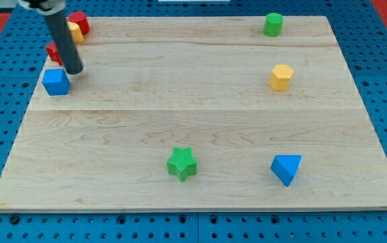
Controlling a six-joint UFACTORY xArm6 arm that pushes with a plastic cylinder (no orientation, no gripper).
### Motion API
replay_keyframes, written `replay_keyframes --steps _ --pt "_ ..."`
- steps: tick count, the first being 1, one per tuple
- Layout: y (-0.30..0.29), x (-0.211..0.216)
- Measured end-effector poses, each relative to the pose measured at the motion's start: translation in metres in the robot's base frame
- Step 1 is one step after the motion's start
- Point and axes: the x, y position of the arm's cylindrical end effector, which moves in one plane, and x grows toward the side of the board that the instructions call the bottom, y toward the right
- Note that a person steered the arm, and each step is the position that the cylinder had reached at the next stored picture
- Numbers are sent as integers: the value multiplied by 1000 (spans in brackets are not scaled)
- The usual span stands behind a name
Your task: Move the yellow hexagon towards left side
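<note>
Yellow hexagon sits far right of your tip; light, rigid, slides easily: push its right face. Your tip is by the blue cube.

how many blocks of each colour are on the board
red: 2, the red block at the top left and the red block behind the rod
yellow: 2, the yellow hexagon and the yellow block by the red one
blue: 2, the blue cube and the blue triangle
green: 2, the green star and the green cylinder
total: 8
</note>
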Motion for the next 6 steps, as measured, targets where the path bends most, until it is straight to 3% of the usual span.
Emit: replay_keyframes --steps 1,2,5,6 --pt "-3 47" --pt "31 65" --pt "414 66" --pt "471 31"
